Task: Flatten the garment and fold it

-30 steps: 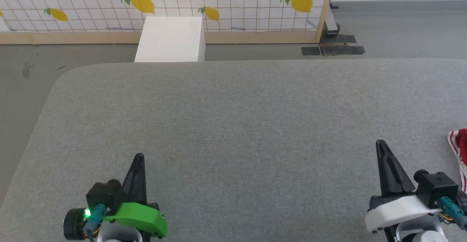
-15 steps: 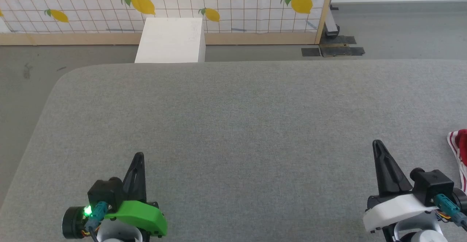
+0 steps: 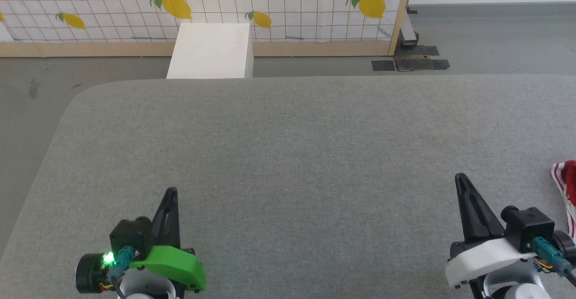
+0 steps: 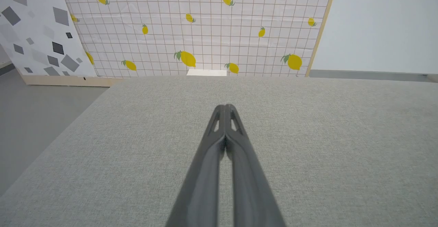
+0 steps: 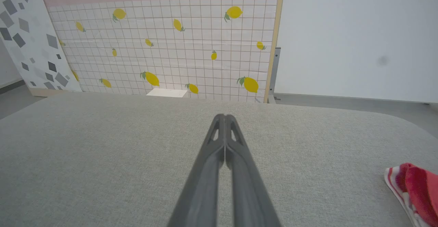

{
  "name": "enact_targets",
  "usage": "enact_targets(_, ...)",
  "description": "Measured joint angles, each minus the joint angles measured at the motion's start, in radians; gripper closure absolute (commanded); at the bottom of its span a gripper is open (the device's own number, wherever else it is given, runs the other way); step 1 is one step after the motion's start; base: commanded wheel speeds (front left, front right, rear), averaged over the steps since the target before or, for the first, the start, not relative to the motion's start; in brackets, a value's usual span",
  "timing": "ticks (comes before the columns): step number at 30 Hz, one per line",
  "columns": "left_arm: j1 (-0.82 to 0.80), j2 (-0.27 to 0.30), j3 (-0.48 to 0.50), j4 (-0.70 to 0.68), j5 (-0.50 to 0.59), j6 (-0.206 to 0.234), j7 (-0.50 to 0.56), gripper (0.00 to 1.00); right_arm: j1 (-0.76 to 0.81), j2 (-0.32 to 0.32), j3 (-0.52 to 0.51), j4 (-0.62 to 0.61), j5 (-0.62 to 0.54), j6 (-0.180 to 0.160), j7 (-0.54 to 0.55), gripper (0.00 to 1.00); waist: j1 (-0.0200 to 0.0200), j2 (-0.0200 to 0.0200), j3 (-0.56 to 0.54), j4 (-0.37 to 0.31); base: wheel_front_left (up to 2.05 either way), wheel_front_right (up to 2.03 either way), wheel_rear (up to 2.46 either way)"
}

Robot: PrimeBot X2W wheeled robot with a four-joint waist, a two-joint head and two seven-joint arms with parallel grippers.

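- On the grey table [image 3: 288, 146], far to the robot's right, lies the garment [image 3: 569, 186], bunched and mostly cut off (long axis unreadable), its striped trim [image 3: 558, 180] running toward and away from the robot.
- Left gripper [image 3: 171, 192] and right gripper [image 3: 459, 176]: fingers pressed together, empty, apart from the garment.

Left gripper [image 3: 171, 194] pressed shut, fingertips [image 4: 219, 115] touching, green wrist shell [image 3: 174, 268] behind the fingers, right gripper [image 3: 461, 180] likewise closed tip to tip, white shell [image 3: 480, 256] behind.

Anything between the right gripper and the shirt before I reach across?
Nothing. In the right wrist view, a bare stretch of grey surface separates the shut right gripper from the shirt at its right.
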Motion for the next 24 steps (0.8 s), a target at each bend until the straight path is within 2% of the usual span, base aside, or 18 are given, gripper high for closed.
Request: enact_targets(24, 0.0, 0.0, 0.003, -0.027, 0.027, 0.009, 0.049, 1.0, -0.001, 0.0, 0.015, -0.018, -0.018, 0.0, 0.047, 1.0, 0.0, 0.0, -0.006, 0.0, 0.0, 0.0, 0.0)
